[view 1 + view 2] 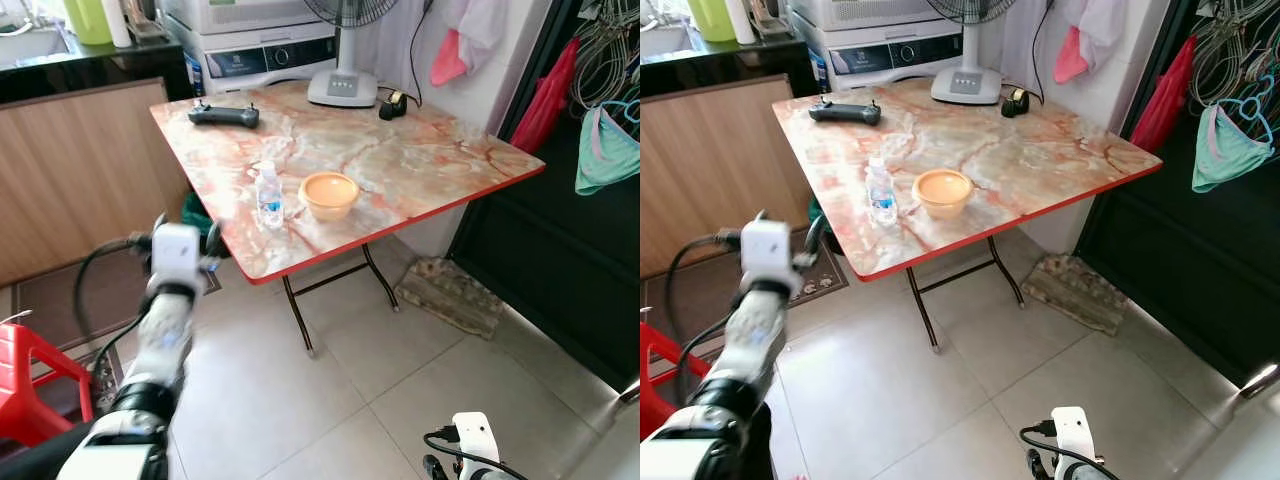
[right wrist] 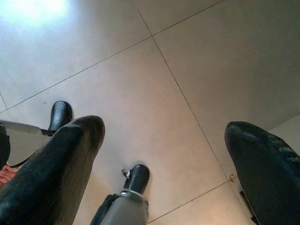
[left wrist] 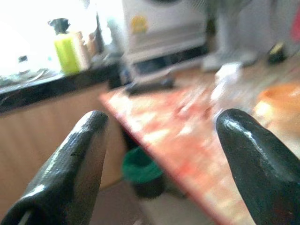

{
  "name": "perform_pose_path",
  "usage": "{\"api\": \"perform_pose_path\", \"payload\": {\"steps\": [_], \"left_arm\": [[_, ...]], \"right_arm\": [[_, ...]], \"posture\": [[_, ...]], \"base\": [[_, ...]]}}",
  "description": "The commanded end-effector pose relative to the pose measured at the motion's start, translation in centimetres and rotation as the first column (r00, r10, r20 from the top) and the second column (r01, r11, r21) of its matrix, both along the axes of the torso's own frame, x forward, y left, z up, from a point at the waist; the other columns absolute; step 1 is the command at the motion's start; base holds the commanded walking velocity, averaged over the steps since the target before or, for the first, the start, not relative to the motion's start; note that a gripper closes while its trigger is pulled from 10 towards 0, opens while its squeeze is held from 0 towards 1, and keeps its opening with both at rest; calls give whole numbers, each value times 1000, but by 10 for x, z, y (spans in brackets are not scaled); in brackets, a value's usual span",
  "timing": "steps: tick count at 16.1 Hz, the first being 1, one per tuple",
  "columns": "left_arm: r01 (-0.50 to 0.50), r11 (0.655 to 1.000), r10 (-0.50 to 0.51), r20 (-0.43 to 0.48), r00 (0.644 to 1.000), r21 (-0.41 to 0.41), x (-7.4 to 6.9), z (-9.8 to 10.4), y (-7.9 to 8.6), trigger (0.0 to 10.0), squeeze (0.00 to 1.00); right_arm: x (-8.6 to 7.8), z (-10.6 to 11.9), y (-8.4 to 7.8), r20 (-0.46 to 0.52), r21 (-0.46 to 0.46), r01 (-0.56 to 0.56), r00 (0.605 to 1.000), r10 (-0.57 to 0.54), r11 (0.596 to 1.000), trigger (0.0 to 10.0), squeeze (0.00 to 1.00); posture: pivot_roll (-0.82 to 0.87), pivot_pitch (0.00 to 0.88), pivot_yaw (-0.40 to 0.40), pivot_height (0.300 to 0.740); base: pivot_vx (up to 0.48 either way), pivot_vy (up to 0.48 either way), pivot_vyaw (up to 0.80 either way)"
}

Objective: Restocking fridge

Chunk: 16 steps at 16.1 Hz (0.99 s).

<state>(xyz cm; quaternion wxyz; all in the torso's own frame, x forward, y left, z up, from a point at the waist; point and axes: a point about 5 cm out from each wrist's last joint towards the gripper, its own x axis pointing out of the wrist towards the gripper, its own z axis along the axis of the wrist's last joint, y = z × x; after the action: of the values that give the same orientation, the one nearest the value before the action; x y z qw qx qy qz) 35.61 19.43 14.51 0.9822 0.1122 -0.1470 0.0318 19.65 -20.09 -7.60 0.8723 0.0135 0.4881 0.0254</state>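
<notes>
**Two grippers, both spread wide and empty**

Two end effectors go on our list. Item one, the left gripper (image 3: 159,164): its arm is raised in front of us toward the near left corner of the marble-patterned table (image 1: 420,170), and in the left wrist view its two black fingers (image 3: 70,168) stand far apart with nothing between them and nothing touching them. That view is blurred, but we make out the table edge, a water bottle and an orange bowl beyond the fingertips.

Item two, the right gripper (image 2: 164,168): it hangs low by our side, pointed at the pale tiled floor (image 2: 140,70), fingers likewise wide apart and holding nothing.

Items on the table, as we see them from the head camera:
- one small clear water bottle (image 1: 269,196), upright, near the front-left edge;
- one orange bowl (image 1: 329,194), just beside the bottle on its right, not touching it;
- one black handheld controller (image 1: 224,116), toward the far left corner;
- one standing fan (image 1: 343,85), its base at the far edge.

Off the table: one red plastic stool (image 1: 35,385) at our left, and clothes on hangers (image 1: 605,140) at the right.
</notes>
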Motion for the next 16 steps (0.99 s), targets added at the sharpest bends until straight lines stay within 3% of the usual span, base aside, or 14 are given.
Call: {"api": "perform_pose_path", "payload": {"steps": [1,5,10,13,16], "left_arm": [[53,999,-53,6,999,5,-1,0,-10,10000,0],[76,997,-76,14,997,17,-13,-4,-12,10000,0],[84,996,-83,53,995,-12,-29,2,-14,10000,0],[60,998,-58,72,996,-23,-45,11,-6,10000,0],[33,999,-33,18,999,-21,-62,-2,1,10000,0]], "right_arm": [[-1,-1,0,2,-5,2,1000,-2,1000,10000,0],[-10,-5,1,4,2,59,998,-59,998,10000,0],[-33,-15,-3,-54,-20,96,994,-97,995,10000,0],[-49,-23,7,-72,-5,109,991,-109,994,10000,0],[-57,-26,15,-76,-11,64,995,-64,998,10000,0]], "posture": [[71,0,-19,740],[42,0,5,740],[80,0,-17,740],[135,0,-43,740],[176,0,-73,740]], "base": [[0,0,0],[0,0,0],[0,0,0],[0,0,0],[0,0,0]]}}
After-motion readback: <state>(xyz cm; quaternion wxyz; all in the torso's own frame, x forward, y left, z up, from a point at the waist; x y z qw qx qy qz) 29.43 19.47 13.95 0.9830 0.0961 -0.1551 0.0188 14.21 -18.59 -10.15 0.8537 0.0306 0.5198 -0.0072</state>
